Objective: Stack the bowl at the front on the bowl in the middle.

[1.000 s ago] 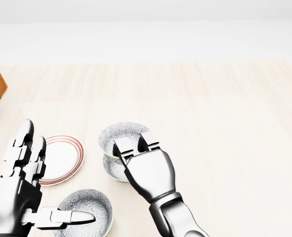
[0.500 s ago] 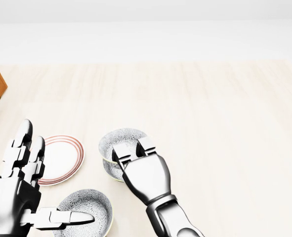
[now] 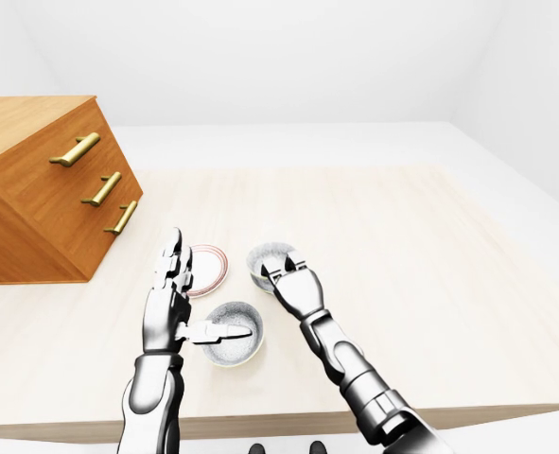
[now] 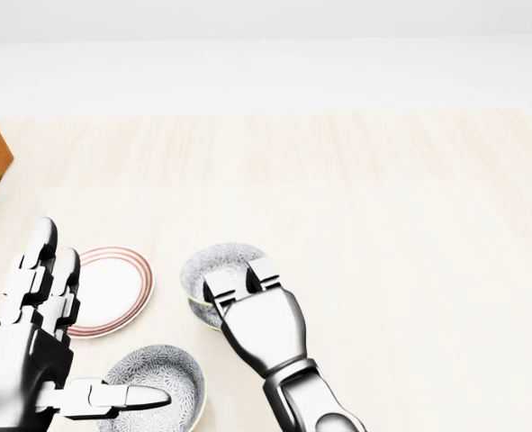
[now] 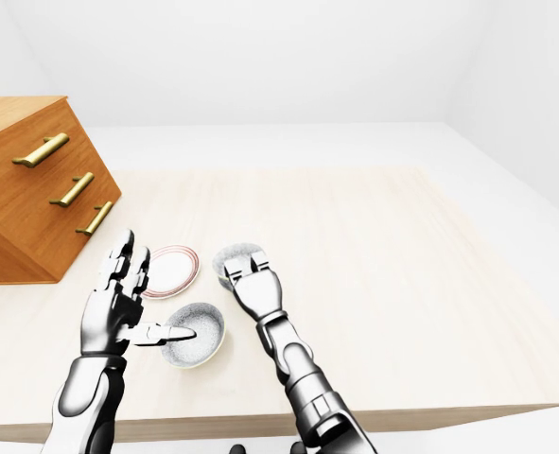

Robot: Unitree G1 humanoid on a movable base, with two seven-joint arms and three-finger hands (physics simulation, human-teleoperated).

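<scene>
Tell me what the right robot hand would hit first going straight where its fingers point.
The head view's upper patterned bowl; the right robot hand seems hooked over its rim.

Glossy metal hand (image 4: 258,326), glazed bowl (image 4: 213,264), matt wood table (image 4: 383,225)

Two hands working over bowls.
My right hand (image 5: 257,295) is gripping the upper grey bowl (image 5: 233,254) by its rim; my left hand (image 5: 109,317) is hovering open, thumb over the lower grey bowl (image 5: 201,348), beside a red-ringed dish (image 5: 170,270).
</scene>
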